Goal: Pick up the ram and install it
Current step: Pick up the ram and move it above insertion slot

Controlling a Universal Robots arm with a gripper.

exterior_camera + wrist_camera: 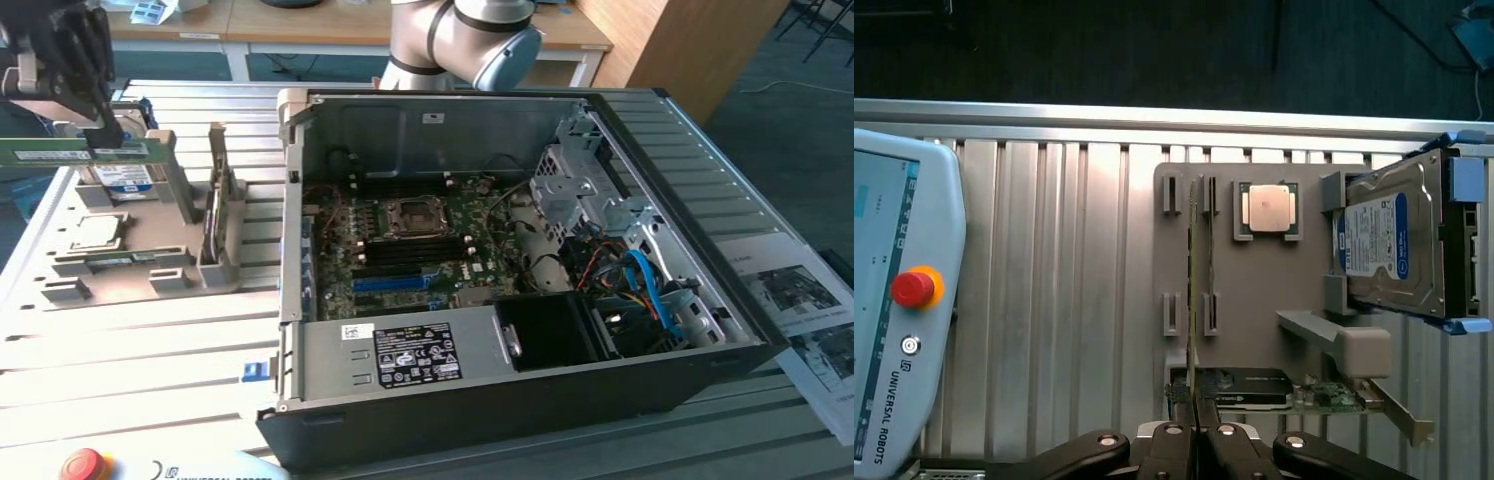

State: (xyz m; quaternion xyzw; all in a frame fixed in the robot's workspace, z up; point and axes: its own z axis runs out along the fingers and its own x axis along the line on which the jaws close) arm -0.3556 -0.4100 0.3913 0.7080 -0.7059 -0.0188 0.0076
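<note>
Green ram [1194, 290]: pinched edge-on in my fingers, long side level, over the holder's slot brackets; can't tell if it's clear of them.
Pincer [1195, 428]: mine, closed tight on the ram's top edge.
Holder [1254, 320]: grey tray right under me, flat on the slatted aluminium table [1054, 300].
Processor [1267, 208]: square silver chip in its pocket on the holder, just beside the ram.
Graphics card [1254, 385]: standing on edge at one end of the holder.
Hard drive [1384, 250]: silver, blue label, propped tilted at the holder's side.
Teach pendant [894, 300]: on the table, red stop button [914, 288] up, well apart from the holder.
Computer case [534, 420]: black, lying open on the exterior view's right of the holder.
Motherboard [454, 235]: exposed inside, dark memory slots [400, 255] just beside the processor socket [407, 213].
</note>
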